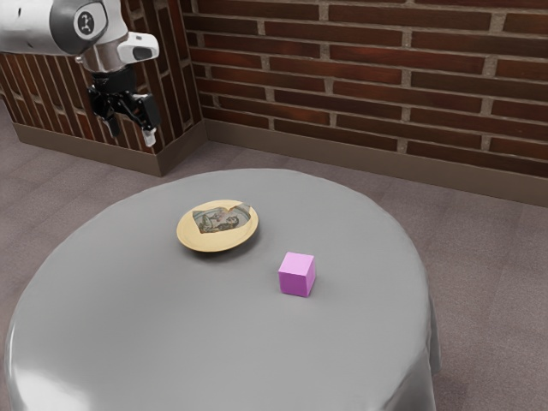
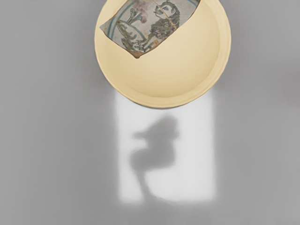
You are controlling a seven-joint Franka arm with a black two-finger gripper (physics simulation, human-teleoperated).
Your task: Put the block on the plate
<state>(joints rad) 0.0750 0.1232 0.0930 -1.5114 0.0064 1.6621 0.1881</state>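
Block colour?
The block is pinkish purple, lighter on its top face; best seen in the exterior view.

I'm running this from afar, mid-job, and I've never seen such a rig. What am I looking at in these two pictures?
The machine is one white robot arm, ending in a black end effector with two fingers. They stand apart, holding nothing.

The exterior picture is taken from the arm's side, with the arm coming in at upper left. The other comes from a camera near the end effector, looking down at the table.

On that grey, round table are a yellowish plate and, apart from it, a pink block. A painted, jagged-edged piece lies on the plate. The block isn't on the plate yet.
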